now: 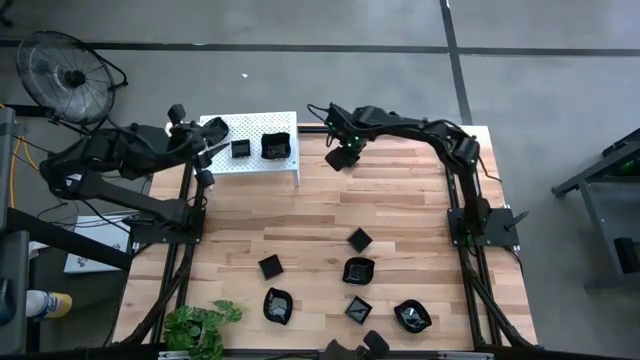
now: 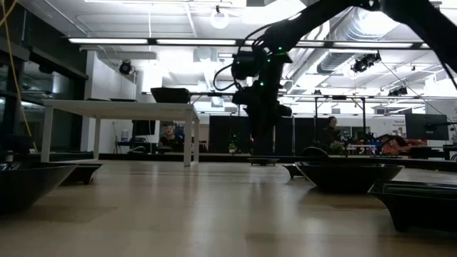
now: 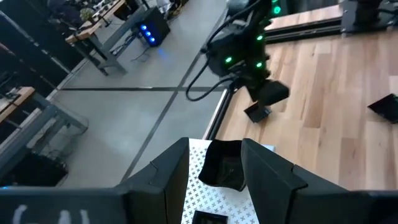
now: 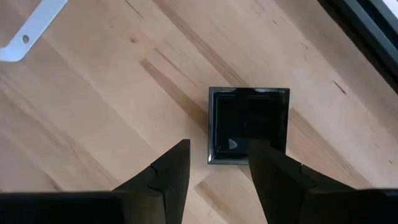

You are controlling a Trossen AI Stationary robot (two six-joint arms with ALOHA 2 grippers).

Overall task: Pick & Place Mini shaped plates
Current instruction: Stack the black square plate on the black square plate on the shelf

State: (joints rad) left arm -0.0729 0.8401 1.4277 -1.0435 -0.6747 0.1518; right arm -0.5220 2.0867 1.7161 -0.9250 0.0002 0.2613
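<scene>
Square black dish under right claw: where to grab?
Probably one straight raised rim of the glossy black square dish, from directly above, one finger inside: it lies flat, open side up, on the wooden table. Right claw hangs open above it; left claw waits over the white perforated shelf.

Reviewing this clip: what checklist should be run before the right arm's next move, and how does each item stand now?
1. Right end effector open: ok.
2. Square plate lying flat on the table under it: ok.
3. Square plate centred between the fingers: not ok, it sits nearer one finger.
4. Free room on the white shelf beside the small plate and larger plate: ok.
5. Left end effector away from the shelf: not ok, it hovers open over it.
</scene>
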